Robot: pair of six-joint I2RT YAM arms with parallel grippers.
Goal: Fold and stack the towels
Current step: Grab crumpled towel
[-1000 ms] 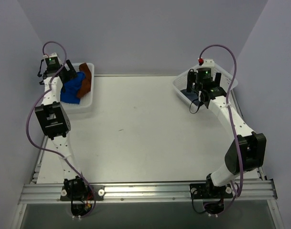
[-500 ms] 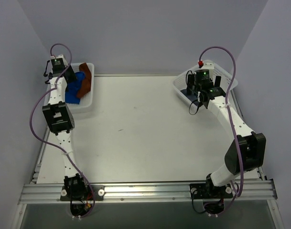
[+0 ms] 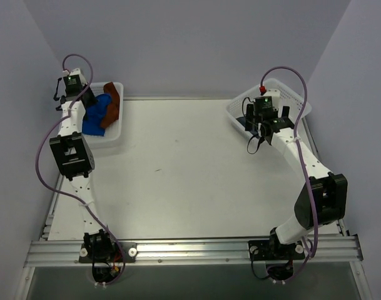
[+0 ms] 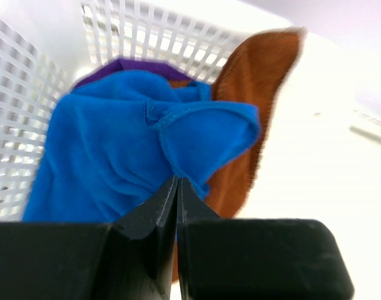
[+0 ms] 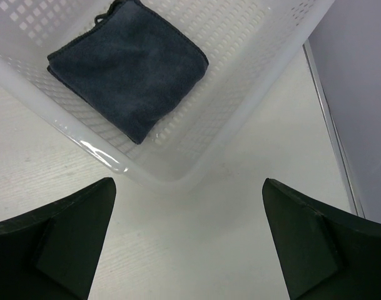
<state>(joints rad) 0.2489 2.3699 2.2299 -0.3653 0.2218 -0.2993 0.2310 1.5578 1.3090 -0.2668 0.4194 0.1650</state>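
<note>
My left claw [image 4: 176, 181] is shut tight, pinching a fold of the blue towel [image 4: 115, 144] in the left basket [image 4: 27, 94] at the far left. The brown towel [image 4: 259, 69] and purple towel [image 4: 134, 65] (only a bit shows) lie there too. My right claw [image 5: 187, 184] is wide apart, holding nothing, by the right basket [image 5: 253, 56], where the folded grey towel [image 5: 131, 69] lies.

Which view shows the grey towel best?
Right wrist: the grey towel lies folded in its basket, fully visible. Top external shows only a dark sliver behind the right arm; left wrist shows none of it.
</note>
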